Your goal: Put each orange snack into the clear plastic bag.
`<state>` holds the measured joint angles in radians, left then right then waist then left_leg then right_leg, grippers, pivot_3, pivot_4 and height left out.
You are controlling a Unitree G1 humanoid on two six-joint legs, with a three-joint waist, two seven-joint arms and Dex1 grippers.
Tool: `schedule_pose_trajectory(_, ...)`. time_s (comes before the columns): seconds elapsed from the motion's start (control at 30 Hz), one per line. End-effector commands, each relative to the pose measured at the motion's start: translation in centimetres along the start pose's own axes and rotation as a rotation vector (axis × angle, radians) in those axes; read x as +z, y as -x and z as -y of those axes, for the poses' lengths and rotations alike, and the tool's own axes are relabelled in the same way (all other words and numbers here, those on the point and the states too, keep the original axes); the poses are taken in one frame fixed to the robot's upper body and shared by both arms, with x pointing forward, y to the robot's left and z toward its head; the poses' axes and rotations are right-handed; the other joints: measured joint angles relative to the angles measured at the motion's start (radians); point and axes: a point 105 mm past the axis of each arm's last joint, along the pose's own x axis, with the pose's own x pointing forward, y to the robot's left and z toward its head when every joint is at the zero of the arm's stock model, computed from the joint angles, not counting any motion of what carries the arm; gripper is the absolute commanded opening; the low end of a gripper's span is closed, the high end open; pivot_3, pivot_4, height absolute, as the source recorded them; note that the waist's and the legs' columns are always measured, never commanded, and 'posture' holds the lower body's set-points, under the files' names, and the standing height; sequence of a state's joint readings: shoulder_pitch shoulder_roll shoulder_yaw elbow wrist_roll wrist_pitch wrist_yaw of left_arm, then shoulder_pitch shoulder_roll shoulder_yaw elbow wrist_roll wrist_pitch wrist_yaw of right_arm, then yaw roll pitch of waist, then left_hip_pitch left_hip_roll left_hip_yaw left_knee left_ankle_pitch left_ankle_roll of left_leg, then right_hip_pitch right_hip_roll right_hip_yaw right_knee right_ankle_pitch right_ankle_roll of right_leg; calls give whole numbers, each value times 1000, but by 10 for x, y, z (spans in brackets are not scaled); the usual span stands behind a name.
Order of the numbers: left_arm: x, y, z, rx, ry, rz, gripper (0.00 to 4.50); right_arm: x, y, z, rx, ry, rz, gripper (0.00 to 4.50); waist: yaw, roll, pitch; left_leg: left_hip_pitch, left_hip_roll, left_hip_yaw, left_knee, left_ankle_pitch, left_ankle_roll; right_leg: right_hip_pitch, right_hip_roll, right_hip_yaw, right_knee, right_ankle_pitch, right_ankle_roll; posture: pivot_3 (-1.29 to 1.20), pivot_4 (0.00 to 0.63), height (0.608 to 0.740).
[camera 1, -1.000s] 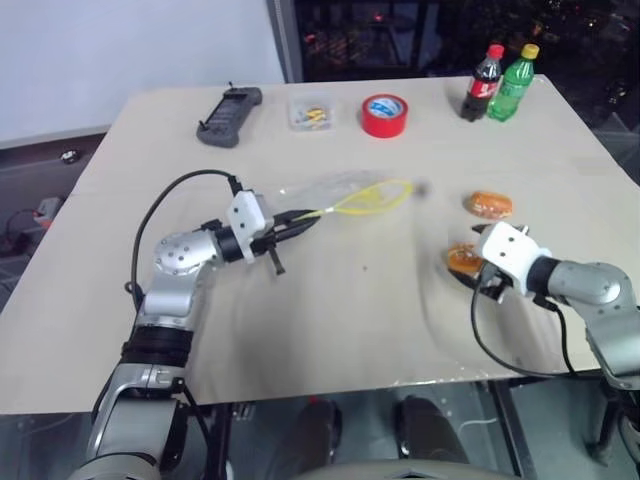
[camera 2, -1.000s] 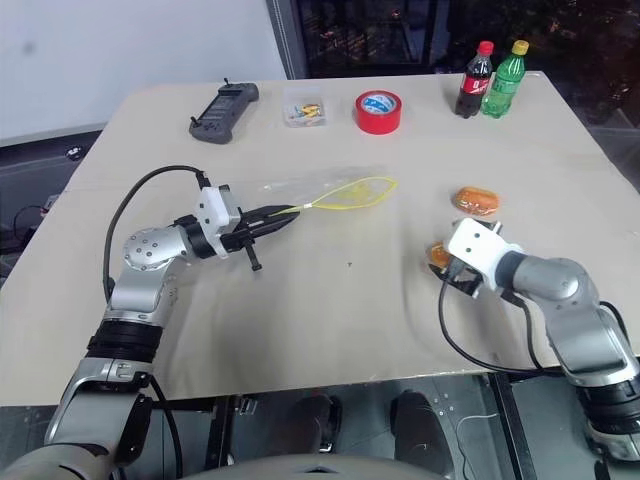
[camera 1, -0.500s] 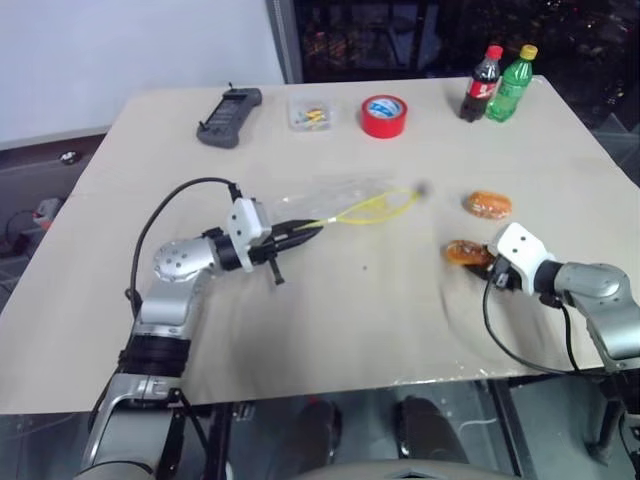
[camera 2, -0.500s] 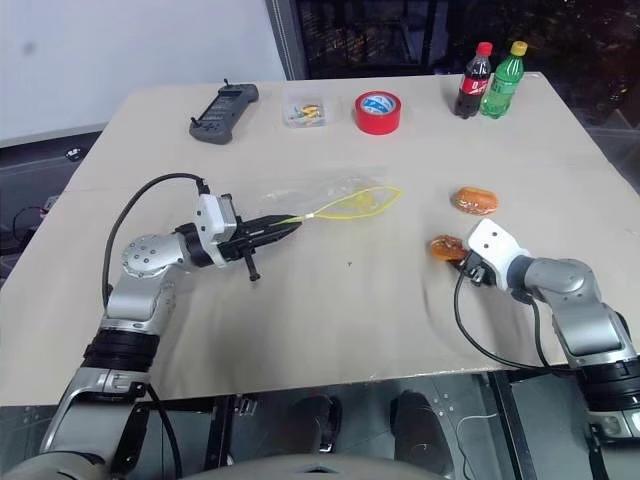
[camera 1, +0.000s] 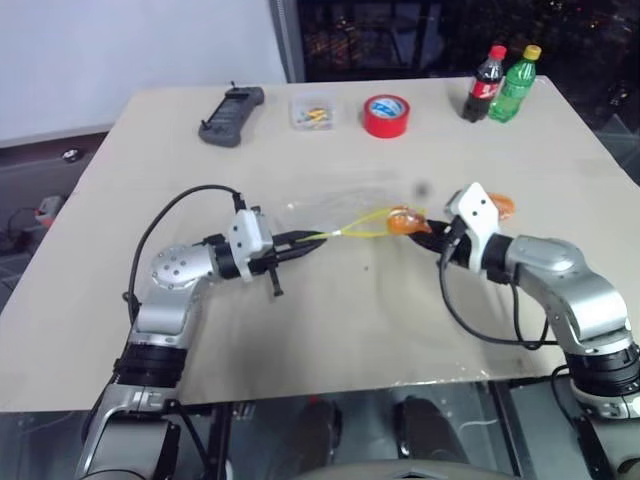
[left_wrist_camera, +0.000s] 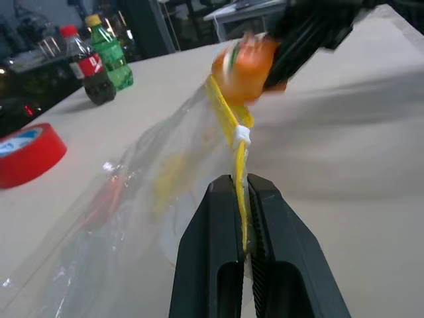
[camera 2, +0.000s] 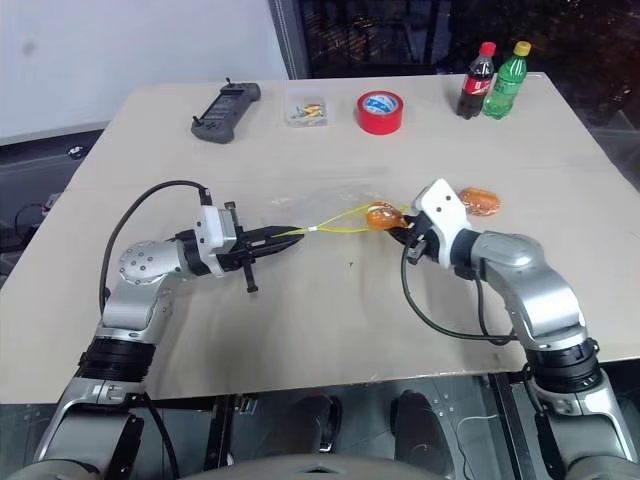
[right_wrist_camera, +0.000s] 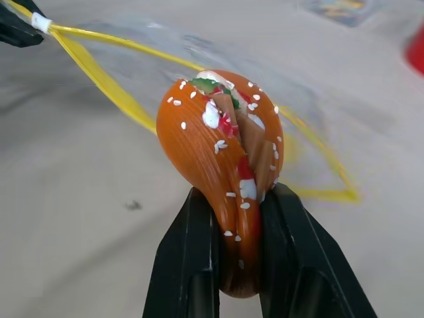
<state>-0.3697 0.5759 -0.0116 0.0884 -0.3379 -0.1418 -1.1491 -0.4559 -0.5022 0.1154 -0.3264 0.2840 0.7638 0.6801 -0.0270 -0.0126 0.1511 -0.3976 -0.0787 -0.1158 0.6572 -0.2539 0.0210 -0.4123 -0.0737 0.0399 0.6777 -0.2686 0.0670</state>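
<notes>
Toward the worktop's left side, the left gripper is clamped on the yellow seal strip of the clear plastic bag, holding its mouth open rightward; at that mouth the right gripper, clamped on one orange snack, points left into it. The other orange snack lies just behind the right gripper, toward the right edge.

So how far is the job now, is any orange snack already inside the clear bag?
None is inside yet. The left gripper holds the clear plastic bag by its yellow seal strip. The right gripper has one orange snack clamped, at the bag's mouth. The second orange snack lies on the table, left to do.
</notes>
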Motion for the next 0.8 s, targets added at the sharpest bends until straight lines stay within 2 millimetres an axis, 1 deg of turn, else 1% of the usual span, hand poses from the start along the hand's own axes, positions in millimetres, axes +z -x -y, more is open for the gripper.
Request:
schedule_pose_trajectory(0.03,13,-10,18,-68,-41,44,0,10,-14,0,-10,11,10,663,0,0,0,0,0,0,0,0,0,0,0,0,0,0,0,0,150,740)
schedule_pose_trajectory(0.13,13,-10,27,-94,-38,41,0,10,-23,-3,-5,4,2,663,-2,0,0,0,0,0,0,0,0,0,-1,0,0,0,0,0,150,740)
schedule_pose_trajectory(0.23,10,-9,35,-123,-38,21,0,11,-34,-11,16,-23,7,663,-4,0,0,0,1,0,-1,0,0,-1,0,0,0,0,0,0,150,740)
schedule_pose_trajectory(0.3,8,-8,37,-129,-39,10,0,14,-44,-18,41,-105,30,663,-9,0,0,0,1,0,-1,0,0,-1,0,0,0,0,0,0,150,740)
schedule_pose_trajectory(0.37,5,-7,36,-119,-43,-5,0,13,-56,-30,99,-140,47,663,-13,0,0,1,1,0,-1,0,0,-1,0,1,1,0,0,0,150,740)
schedule_pose_trajectory(0.4,4,-6,35,-116,-48,-13,0,11,-61,-31,102,-154,45,663,-13,0,0,1,1,0,-1,0,0,-1,0,0,1,0,0,0,150,740)
schedule_pose_trajectory(0.5,0,-3,33,-92,-39,-26,0,-1,-75,-18,2,-125,13,1594,-13,0,0,1,1,0,-1,0,0,-1,1,0,1,0,0,0,150,740)
schedule_pose_trajectory(0.53,-1,-2,32,-81,-36,-32,0,-2,-76,-9,-61,-103,9,2045,-13,0,0,1,0,0,-1,0,0,-1,2,0,1,0,0,0,150,740)
schedule_pose_trajectory(0.57,-2,-1,31,-69,-32,-39,0,-2,-76,-2,-111,-86,11,2556,-10,0,0,1,0,0,-1,0,0,-1,1,0,1,0,0,0,150,740)
schedule_pose_trajectory(0.6,-3,0,27,-38,-17,-46,0,3,-72,4,-138,-95,38,2976,-9,0,0,1,-1,0,-1,0,0,-1,1,0,1,0,0,0,150,740)
schedule_pose_trajectory(0.67,-5,2,22,10,1,-52,0,9,-62,7,-140,-111,75,2976,-11,1,0,0,-1,0,-1,0,0,-2,1,0,1,0,0,0,150,740)
schedule_pose_trajectory(0.7,-6,4,19,37,10,-59,0,13,-52,2,-86,-103,93,2976,-11,1,0,-1,-1,0,-1,0,0,-2,1,0,1,0,0,0,150,740)
schedule_pose_trajectory(0.77,-7,5,8,117,36,-62,0,22,-22,-14,58,-85,141,2976,-4,1,0,-1,-1,0,-2,0,0,-3,1,0,0,0,0,0,150,740)
schedule_pose_trajectory(0.8,-7,5,3,152,41,-63,0,26,-9,-19,103,-46,162,2976,2,1,0,-1,-1,-2,-2,0,0,-2,1,-1,0,0,0,0,150,740)
